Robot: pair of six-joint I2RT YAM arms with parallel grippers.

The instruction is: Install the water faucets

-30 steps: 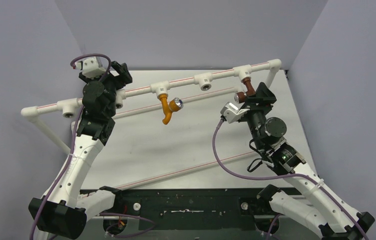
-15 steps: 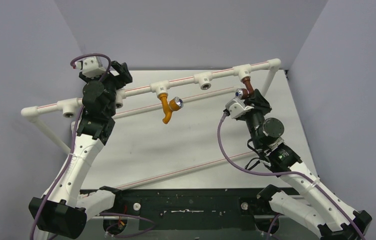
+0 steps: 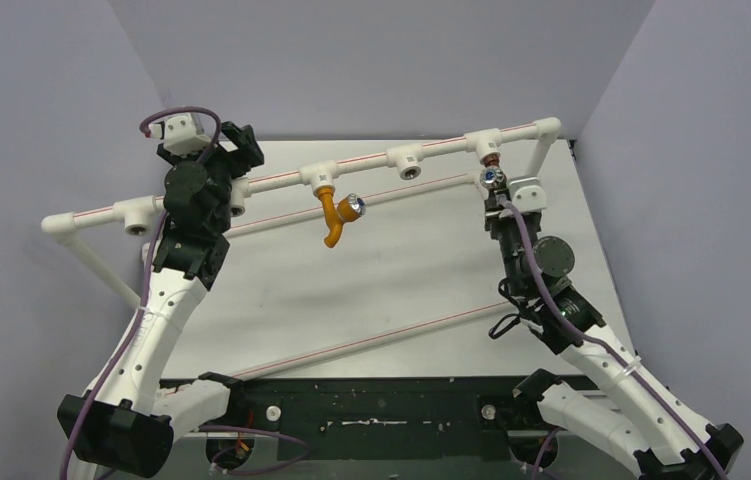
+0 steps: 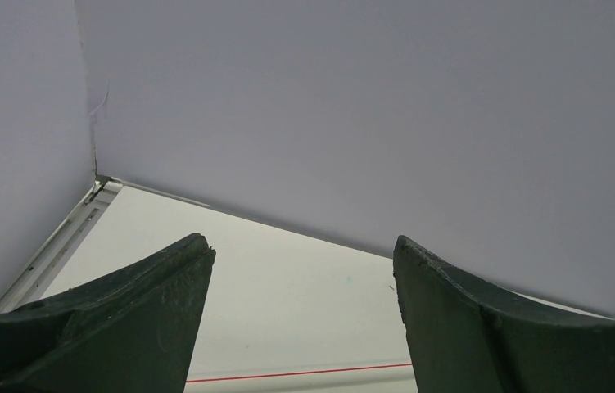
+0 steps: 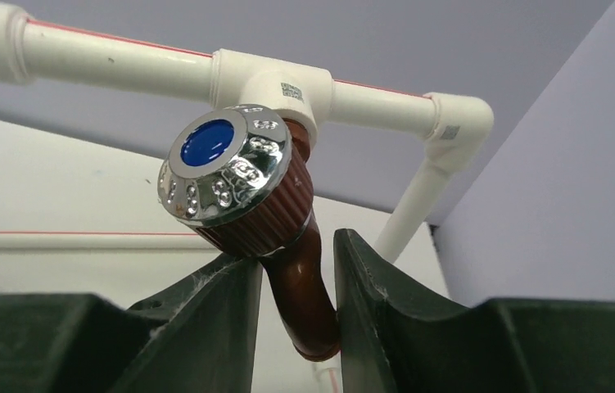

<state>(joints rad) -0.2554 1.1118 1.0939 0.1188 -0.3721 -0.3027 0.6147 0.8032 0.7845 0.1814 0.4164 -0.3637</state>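
I have the right claw [image 5: 297,274] narrow, pinched on the bent spout of the red-brown faucet [image 5: 259,209]. The spout runs down between the jaws, with the knob tilted toward the wrist camera. The stem points up and away from the claw into the white T socket [image 5: 275,82], so I judge any turning goes about that axis. I cannot tell how deep the thread sits. The orange faucet [image 3: 331,215] hangs from a socket further left; the left claw [image 4: 301,254] is wide, empty, well apart from both

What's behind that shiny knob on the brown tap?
A white T-socket on the pipe. The knob mostly hides where the brown tap enters it.
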